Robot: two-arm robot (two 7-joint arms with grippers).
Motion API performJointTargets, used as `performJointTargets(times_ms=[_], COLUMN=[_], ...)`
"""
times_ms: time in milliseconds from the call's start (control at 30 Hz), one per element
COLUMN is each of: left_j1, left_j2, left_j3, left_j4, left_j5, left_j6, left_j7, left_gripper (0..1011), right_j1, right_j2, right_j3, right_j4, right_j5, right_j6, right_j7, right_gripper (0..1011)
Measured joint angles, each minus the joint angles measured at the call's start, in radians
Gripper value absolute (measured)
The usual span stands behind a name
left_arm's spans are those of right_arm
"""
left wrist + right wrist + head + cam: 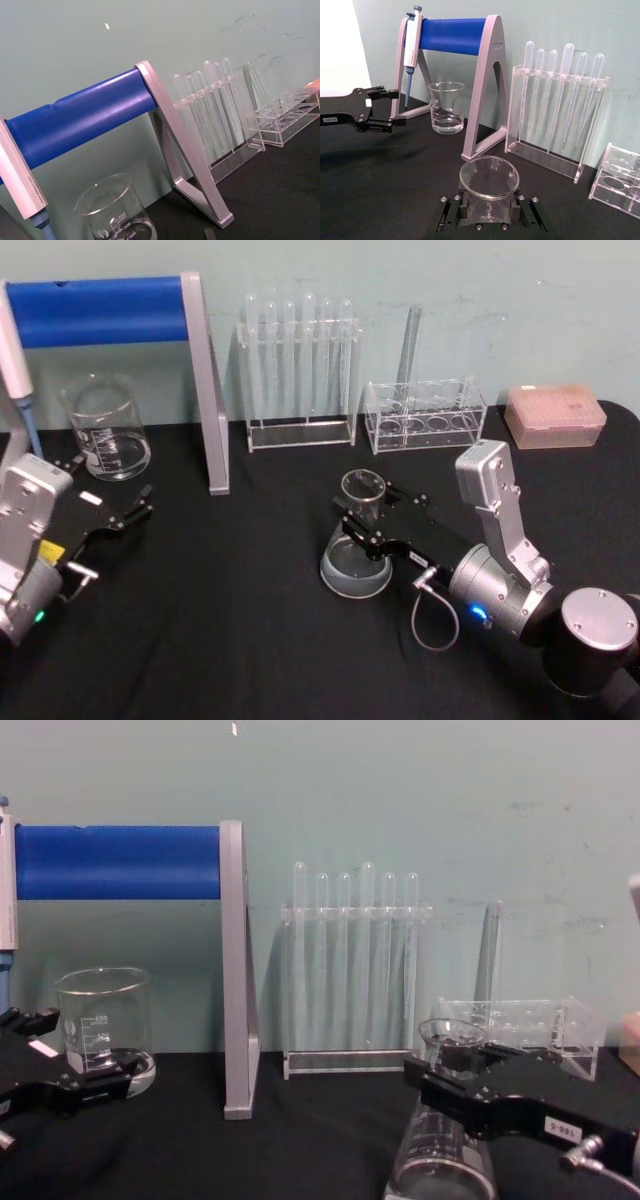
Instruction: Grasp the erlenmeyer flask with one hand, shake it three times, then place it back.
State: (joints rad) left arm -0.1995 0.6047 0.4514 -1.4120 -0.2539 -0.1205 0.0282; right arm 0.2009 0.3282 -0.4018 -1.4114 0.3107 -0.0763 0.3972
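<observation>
- The right hand [365,506] reaches in from the robot's right and is closed around the narrow neck of the erlenmeyer flask [355,565], one flat finger on each side, just under the flared rim.
- The flask stands upright near the middle of the black worktop [230,640], in front of the two clear racks. Its wide base is low at the cloth, but I cannot tell whether it actually touches.
- In the right wrist view the flask's round mouth [489,177] sits directly above that hand [489,212].
- The left hand [105,490] is at the robot's left, its fingers spread wide with nothing between them, just in front of the glass beaker [105,435].
- Behind stand a pipette stand with a blue bar [205,390], a test tube rack [300,370], a second low rack [425,415] and a pink tip box [555,415].
</observation>
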Motion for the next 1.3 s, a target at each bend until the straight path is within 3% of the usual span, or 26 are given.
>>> performJointTargets(times_ms=[500, 933, 1300], left_j1=[0.000, 0.000, 0.000], left_j2=[0.000, 0.000, 0.000], left_j3=[0.000, 0.000, 0.000], left_j4=[0.000, 0.000, 0.000], left_j5=[0.000, 0.000, 0.000], left_j6=[0.000, 0.000, 0.000], left_j7=[0.000, 0.000, 0.000], left_gripper=[1001, 1001, 1001], right_j1=[-0.003, -0.014, -0.017], right_j2=[-0.003, -0.003, -0.005], right_j3=[0.008, 0.042, 0.048], right_j4=[-0.006, -0.093, -0.108], right_j5=[0.000, 0.024, 0.030], right_j6=[-0.005, -0.002, -0.002], right_j7=[0.003, 0.009, 0.006], right_gripper=[450, 450, 449])
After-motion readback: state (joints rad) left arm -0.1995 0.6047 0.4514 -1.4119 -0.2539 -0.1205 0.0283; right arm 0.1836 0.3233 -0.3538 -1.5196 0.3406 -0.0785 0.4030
